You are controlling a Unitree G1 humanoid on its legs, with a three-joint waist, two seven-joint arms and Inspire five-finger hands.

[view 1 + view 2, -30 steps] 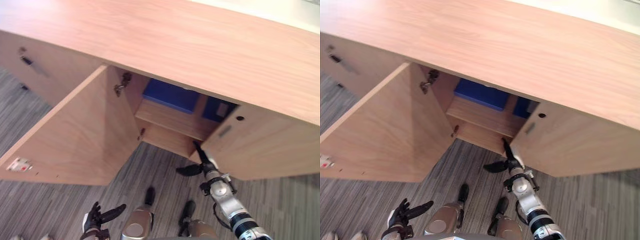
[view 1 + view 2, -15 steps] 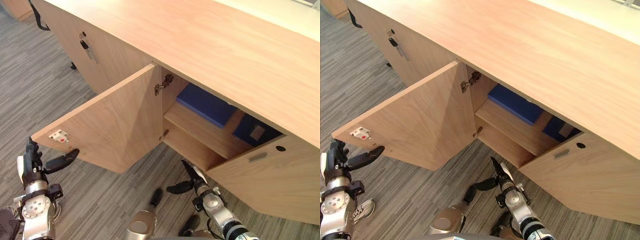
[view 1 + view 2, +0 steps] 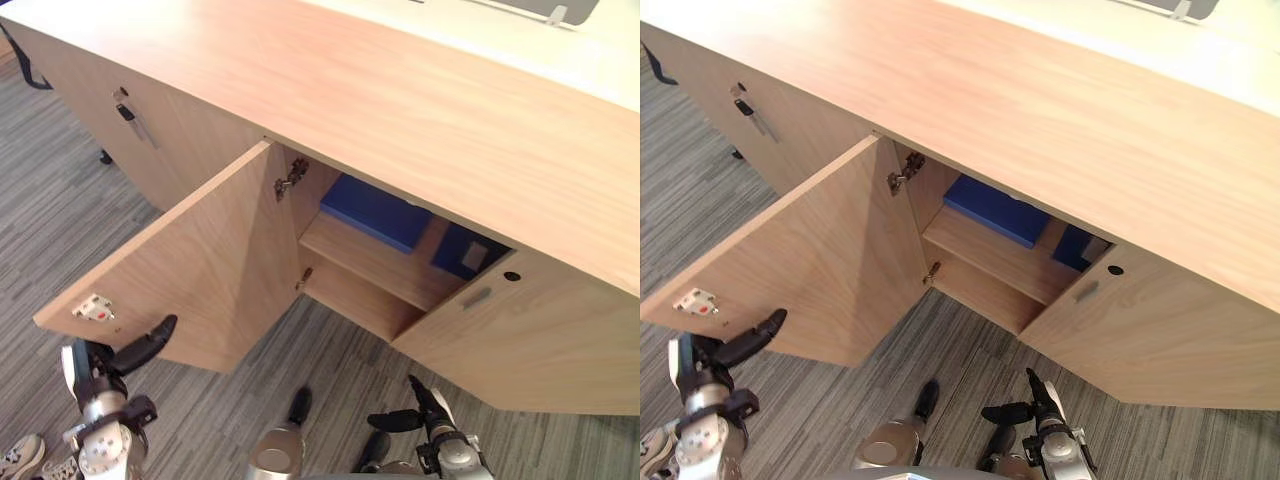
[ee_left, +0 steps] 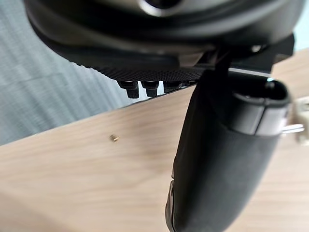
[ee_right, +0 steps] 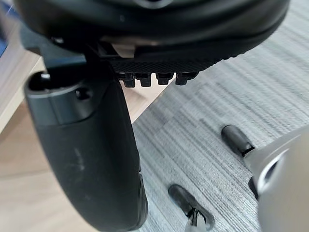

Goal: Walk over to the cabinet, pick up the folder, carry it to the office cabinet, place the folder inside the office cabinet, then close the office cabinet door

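A blue folder (image 3: 375,212) lies flat on the shelf inside the open wooden office cabinet (image 3: 400,90); a second blue item (image 3: 458,250) stands to its right, partly hidden by the right door. My left hand (image 3: 100,362) is open, low at the left, its thumb close under the lower corner of the wide-open left door (image 3: 190,280). In the left wrist view the thumb (image 4: 227,159) is right against that door's wood. My right hand (image 3: 420,412) is open, low over the carpet in front of the half-open right door (image 3: 520,330), holding nothing.
A shut cabinet door with a dark bar handle (image 3: 130,115) is further left. A white latch plate (image 3: 92,308) sits at the left door's corner. A person's shoe (image 3: 20,458) shows at the lower left. Grey striped carpet (image 3: 330,350) spreads before the cabinet.
The camera has shifted. My left hand has come nearer the left door's lower corner. My right hand has dropped lower, away from the cabinet opening. The folder stays on the shelf.
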